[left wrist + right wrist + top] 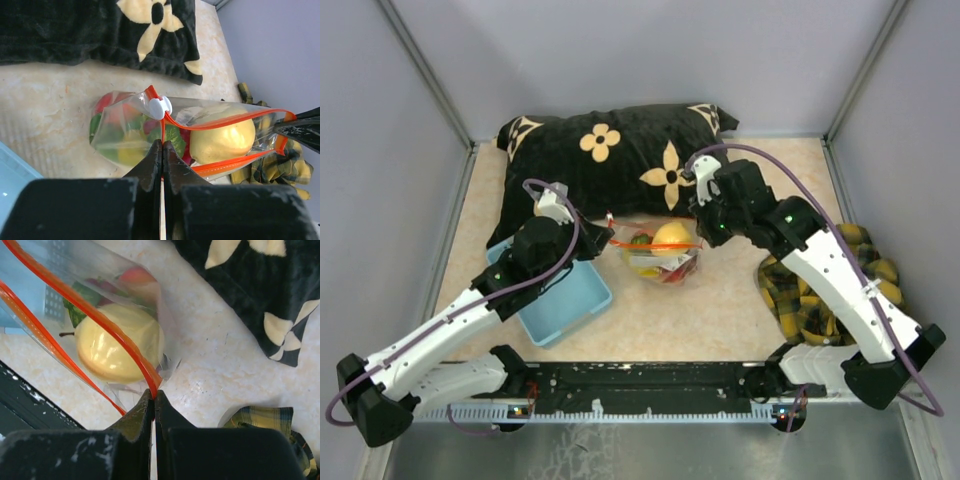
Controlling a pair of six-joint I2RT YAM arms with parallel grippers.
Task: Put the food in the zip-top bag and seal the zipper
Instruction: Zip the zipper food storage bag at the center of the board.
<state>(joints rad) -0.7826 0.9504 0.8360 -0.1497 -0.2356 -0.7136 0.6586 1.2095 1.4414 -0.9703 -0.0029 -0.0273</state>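
The zip-top bag (665, 258) lies mid-table, holding the food: a yellow pear (222, 140), green and red pieces (125, 125). Its red zipper (235, 119) stands apart in two strips around the pear, with a white slider (160, 107) at the left end. My left gripper (162, 145) is shut on the zipper's left end, below the slider. My right gripper (153, 394) is shut on the zipper's right end, where both strips meet beside the pear (120, 347). In the top view the left gripper (608, 228) and right gripper (701, 236) flank the bag.
A black pillow with yellow flowers (610, 150) lies just behind the bag. A light blue basket (560, 295) sits under the left arm. A yellow plaid cloth (820, 290) is bunched at the right, by the right arm.
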